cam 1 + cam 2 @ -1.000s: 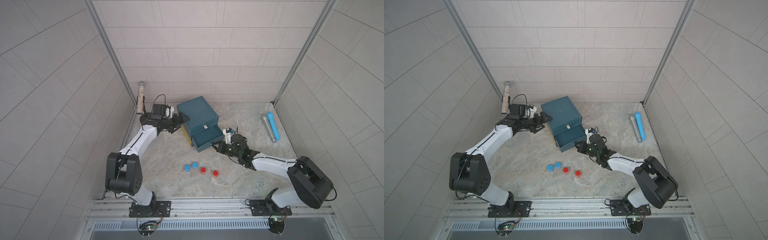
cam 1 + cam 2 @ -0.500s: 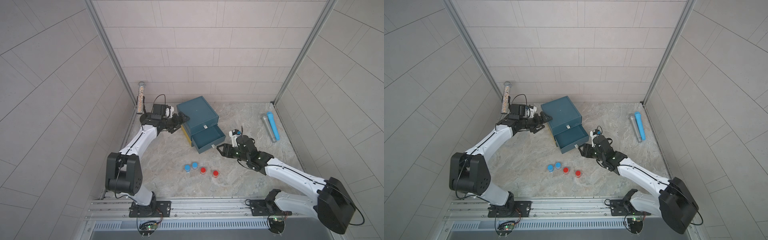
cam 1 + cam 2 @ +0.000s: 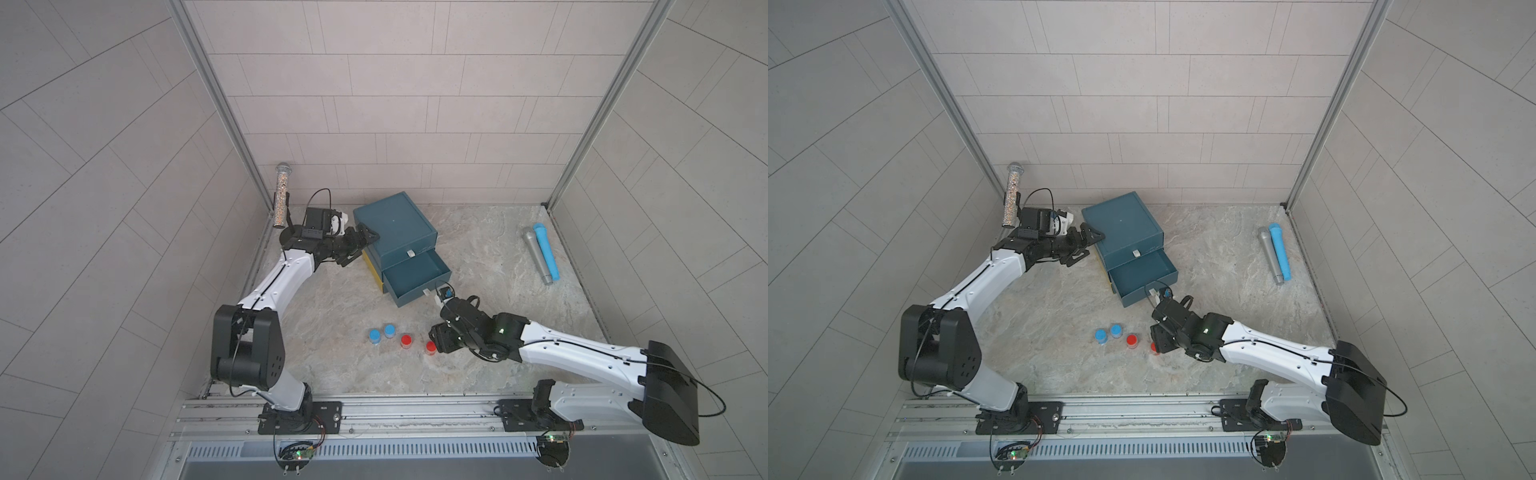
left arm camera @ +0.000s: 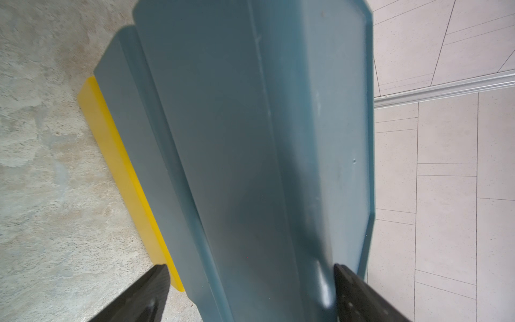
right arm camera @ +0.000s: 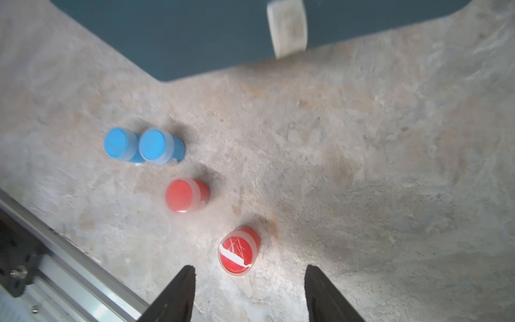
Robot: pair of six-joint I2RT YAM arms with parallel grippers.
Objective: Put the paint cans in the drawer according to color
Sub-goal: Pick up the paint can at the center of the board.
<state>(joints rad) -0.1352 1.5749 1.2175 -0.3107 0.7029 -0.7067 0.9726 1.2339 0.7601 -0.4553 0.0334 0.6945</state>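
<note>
Four paint cans stand upright on the tabletop in a row near its front edge: two blue (image 3: 374, 335) (image 3: 389, 330), two red (image 3: 406, 340) (image 3: 430, 346). The right hand (image 5: 248, 292), fingers apart, hovers over the white-smeared red one. Behind, the drawer (image 3: 415, 272) stands open. The left hand (image 4: 250, 292) straddles the cabinet (image 3: 392, 224), fingers spread.

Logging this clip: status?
Right end effector open, above red can. Left end effector straddles drawer unit. Four cans on table; path clear.

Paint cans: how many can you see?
4. Two blue cans touch side by side; two red cans stand apart nearer the right gripper. Others may be hidden.
</note>
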